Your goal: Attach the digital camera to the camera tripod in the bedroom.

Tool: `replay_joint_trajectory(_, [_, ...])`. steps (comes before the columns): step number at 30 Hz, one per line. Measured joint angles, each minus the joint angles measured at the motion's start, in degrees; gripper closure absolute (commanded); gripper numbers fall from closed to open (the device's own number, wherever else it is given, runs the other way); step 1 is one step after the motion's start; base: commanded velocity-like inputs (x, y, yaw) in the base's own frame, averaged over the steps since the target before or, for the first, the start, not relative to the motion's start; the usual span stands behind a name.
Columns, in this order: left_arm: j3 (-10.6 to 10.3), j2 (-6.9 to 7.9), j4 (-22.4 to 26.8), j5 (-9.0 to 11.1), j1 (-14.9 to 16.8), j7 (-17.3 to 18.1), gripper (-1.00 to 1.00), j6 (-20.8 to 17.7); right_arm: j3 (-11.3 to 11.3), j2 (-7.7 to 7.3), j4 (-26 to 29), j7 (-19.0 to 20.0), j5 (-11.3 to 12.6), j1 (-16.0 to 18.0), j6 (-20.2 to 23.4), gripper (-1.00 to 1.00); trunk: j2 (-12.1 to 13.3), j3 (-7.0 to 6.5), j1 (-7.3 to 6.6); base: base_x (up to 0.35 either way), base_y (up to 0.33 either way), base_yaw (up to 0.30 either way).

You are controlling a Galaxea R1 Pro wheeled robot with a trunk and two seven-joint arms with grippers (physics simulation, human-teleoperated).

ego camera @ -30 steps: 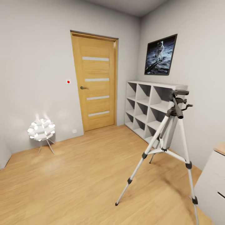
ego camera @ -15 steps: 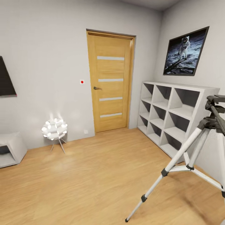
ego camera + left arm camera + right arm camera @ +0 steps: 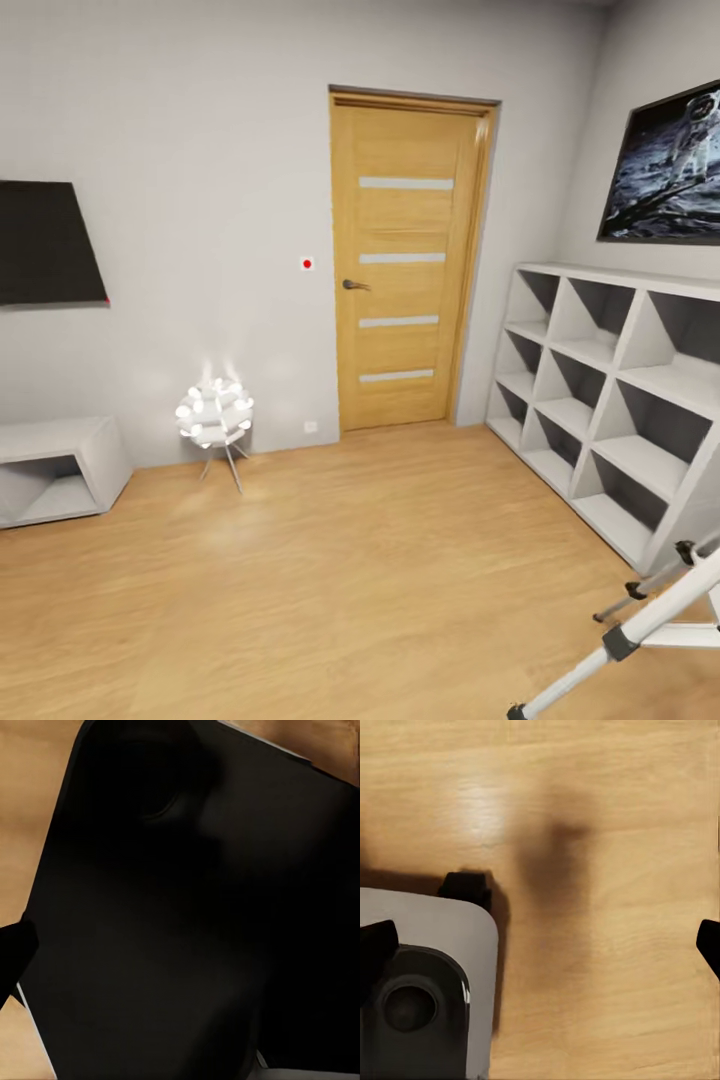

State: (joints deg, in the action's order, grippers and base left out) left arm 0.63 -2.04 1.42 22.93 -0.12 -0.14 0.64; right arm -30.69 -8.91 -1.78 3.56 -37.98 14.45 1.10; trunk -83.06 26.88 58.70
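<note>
- Though cropped to its lower silver-grey legs and black joints, puts the camera tripod (image 3: 650,620) at the lower right corner of the head view, standing on the light wood floor (image 3: 350,560) just beside the white cube shelf (image 3: 628,345).
- Cannot place the digital camera from these views.
- Farther off: wooden door (image 3: 405,260) in the far wall, glowing ball lamp (image 3: 213,412) to its left, low white unit (image 3: 55,440) under a dark wall screen (image 3: 45,245), and an astronaut poster (image 3: 665,165) above the shelf.
- Right gripper (image 3: 540,945): fingertips wide apart, nothing between them, hanging over bare floor beside the robot's own grey base (image 3: 427,945).
- Left gripper (image 3: 180,960): cannot tell apart or together, with a dark mass close against that wrist camera.
- Step in hand, judging by this: travelling and searching, nothing grasped on the right.
- Next: find the digital camera, pick it up, then turn to face the tripod head.
</note>
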Motion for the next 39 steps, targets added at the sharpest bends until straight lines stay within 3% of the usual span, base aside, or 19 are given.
replay_joint_trajectory(3, [0.05, 0.02, 0.0, 0.23, -0.02, -0.01, -1.0, 0.0, -0.02, 0.14, 0.0, 0.02, -3.27, -0.16, -0.03, -1.0, 0.0, 0.0, 0.0, 0.324, 0.0, 0.091])
replay_joint_trajectory(6, [0.08, 0.03, -0.02, 0.85, 0.0, -0.01, -1.0, 0.0, -0.07, 0.22, 0.0, 0.01, -4.88, -0.21, 0.14, -1.0, 0.0, 0.0, 0.0, 0.324, 0.0, 0.044])
replay_joint_trajectory(9, [0.06, 0.07, 0.0, 2.79, 0.01, -0.01, -1.0, -0.04, -0.11, 0.24, 0.0, -0.25, -5.94, -0.24, -0.01, -1.0, 0.0, 0.0, 0.0, 0.324, 0.0, 0.019])
replay_joint_trajectory(15, [0.03, 0.11, 0.0, 4.11, 0.0, -0.02, -1.0, -0.06, -0.19, 0.21, 0.0, -0.42, -6.4, -0.26, 0.18, -1.0, 0.0, 0.0, 0.0, 0.324, 0.0, 0.007])
replay_joint_trajectory(23, [0.02, 0.09, 0.01, 4.35, 0.0, -0.02, -1.0, -0.01, -0.21, 0.12, 0.01, -0.43, -6.46, -0.27, -0.05, -1.0, 0.0, 0.0, 0.0, 0.306, 0.0, 0.157])
replay_joint_trajectory(39, [0.02, 0.07, 0.01, 4.38, 0.0, 0.06, -1.0, 0.08, -0.13, 0.07, 0.01, -0.43, -6.66, -0.27, -0.15, -1.0, 0.0, 0.0, 0.03, 0.043, 0.0, 0.262])
